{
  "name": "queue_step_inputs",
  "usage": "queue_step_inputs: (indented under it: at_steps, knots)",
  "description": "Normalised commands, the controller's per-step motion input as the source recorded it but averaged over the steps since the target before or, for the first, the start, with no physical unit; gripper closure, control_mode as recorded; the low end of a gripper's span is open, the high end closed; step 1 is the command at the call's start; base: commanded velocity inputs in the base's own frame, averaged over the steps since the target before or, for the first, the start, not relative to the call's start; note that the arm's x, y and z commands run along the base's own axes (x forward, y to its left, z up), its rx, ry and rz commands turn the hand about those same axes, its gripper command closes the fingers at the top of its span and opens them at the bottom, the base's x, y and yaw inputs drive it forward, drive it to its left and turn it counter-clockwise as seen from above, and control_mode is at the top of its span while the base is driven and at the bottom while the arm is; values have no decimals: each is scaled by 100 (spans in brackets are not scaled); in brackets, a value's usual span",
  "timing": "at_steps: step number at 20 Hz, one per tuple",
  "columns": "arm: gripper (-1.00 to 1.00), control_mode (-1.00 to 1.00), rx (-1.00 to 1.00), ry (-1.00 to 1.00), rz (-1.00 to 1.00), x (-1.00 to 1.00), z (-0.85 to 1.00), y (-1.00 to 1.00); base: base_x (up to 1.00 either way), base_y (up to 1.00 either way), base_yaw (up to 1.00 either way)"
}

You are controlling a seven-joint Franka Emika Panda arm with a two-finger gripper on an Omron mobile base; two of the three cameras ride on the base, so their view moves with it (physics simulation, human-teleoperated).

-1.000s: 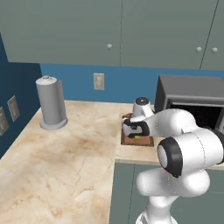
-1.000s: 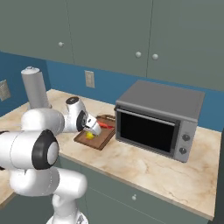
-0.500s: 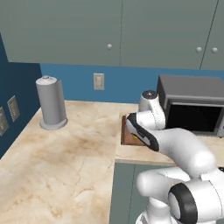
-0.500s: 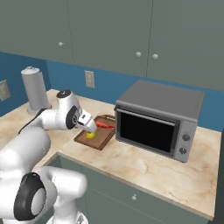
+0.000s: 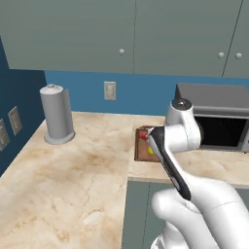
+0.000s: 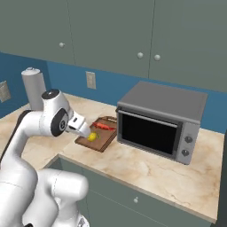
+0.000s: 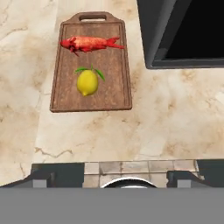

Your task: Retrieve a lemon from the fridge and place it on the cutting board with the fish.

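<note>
On the dark brown wooden cutting board (image 7: 91, 65) we see the small yellow lemon (image 7: 87, 82) resting beside the red fish (image 7: 91, 43), seemingly clear below our spread, empty gripper (image 6: 84, 131).

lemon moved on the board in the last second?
No. In the right base view the lemon sits at the same spot on the cutting board, just in front of the fish.
</note>
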Motion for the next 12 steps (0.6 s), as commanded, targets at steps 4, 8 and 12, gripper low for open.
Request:
queue_step_inputs:
  at_steps: [4,8,12]
  knots:
    - [-100,-100,0,-3,28,-60,44,21,0,0,0]
    - [-100,-100,0,-1,19,-55,22,15,0,0,0]
    - [-100,-100,0,0,6,-34,17,10,0,0,0]
